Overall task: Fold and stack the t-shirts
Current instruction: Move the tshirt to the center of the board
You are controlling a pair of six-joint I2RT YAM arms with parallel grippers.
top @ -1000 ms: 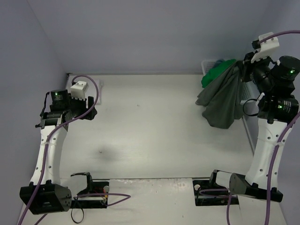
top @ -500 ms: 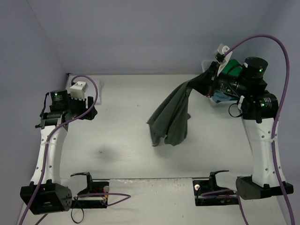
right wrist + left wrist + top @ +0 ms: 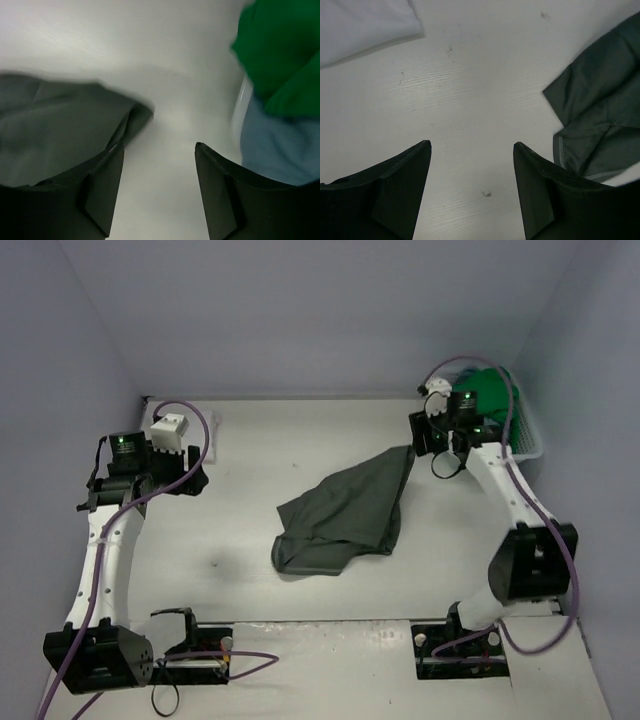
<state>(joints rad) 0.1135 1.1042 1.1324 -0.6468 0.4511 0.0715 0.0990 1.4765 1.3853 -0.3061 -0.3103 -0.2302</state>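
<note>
Left gripper (image 3: 472, 146): jaws apart, nothing held, over table (image 3: 470, 90). White shirt (image 3: 360, 25) shown plainly in left wrist view alone. Grey shirt (image 3: 345, 510) crumpled mid-table. Right gripper (image 3: 159, 146): jaws apart, empty, at grey shirt's edge. Green shirt (image 3: 488, 390) heaped in basket (image 3: 530, 445); blue shirt (image 3: 270, 145) shown by right wrist view only.

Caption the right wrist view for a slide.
Open right gripper by the dark grey t-shirt; green t-shirt and light blue t-shirt opposite.

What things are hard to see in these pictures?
White t-shirt: left wrist view, cut off by the top edge.
Light blue t-shirt: right wrist view, blurred, partly under the green t-shirt.
Basket: top view, largely covered by the green t-shirt and right arm.
</note>
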